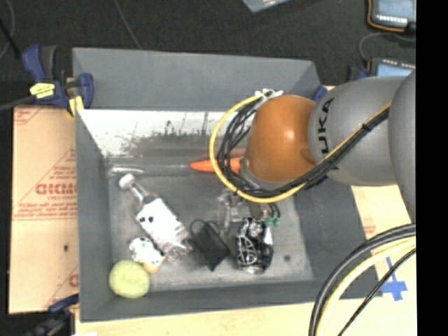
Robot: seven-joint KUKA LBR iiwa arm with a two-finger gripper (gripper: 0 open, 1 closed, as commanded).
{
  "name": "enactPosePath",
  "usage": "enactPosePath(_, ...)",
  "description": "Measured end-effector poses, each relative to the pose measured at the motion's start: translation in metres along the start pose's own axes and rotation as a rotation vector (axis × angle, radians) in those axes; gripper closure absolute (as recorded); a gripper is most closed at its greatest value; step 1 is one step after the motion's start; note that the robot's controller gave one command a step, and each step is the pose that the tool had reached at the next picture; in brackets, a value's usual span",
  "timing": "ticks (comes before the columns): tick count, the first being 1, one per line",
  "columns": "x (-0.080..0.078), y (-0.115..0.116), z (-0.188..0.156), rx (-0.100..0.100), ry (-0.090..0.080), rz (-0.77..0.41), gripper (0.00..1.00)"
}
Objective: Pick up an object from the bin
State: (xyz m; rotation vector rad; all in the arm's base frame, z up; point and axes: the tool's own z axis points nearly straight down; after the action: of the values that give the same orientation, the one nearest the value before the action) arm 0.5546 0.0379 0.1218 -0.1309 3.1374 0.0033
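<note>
My gripper hangs below the arm's wrist in the right half of the bin, low over the floor. Just below it lies a black wire-framed thing with white and green bits, touching or nearly touching the gripper's lower end. To the left of that, a flat black wedge-shaped thing lies on the floor. An orange pointed thing sticks out leftward from behind the arm, near the back wall.
A white bottle-like thing with a round cap lies slanted at centre left. A small white spotted toy sits beside it, and a yellow-green ball rests in the front left corner. The arm covers the bin's right back part.
</note>
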Motion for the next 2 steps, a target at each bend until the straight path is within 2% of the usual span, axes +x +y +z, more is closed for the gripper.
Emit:
enactPosePath(1, 0.0, 0.0003, 0.0, -0.001, 0.0, 0.002, 0.0)
enactPosePath(2, 0.0, 0.0004, 0.0, -0.001, 0.0, 0.002, 0.0)
